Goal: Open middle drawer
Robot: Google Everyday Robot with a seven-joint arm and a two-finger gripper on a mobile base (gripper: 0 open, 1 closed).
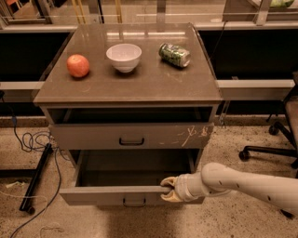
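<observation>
At lower centre we see the tan gripper (170,189) against the front lip of the part-open grey-brown middle drawer (93,196) (open or clamped, we cannot tell), where a loose hold could slip off.

We see a speckled beige stone floor (242,218) around the grey-brown cabinet table (139,90), with warm light glinting near its far edge, where metal-framed glass panes (195,10) run across. A pale grey ledge (256,84) runs off past its right edge. Loose black cables (29,139) and a black wheeled pole (37,176) lie off the front-left corner; a black office chair base (270,151) stands beyond the right edge. The cream gripper (166,188) sits below the front edge.
</observation>
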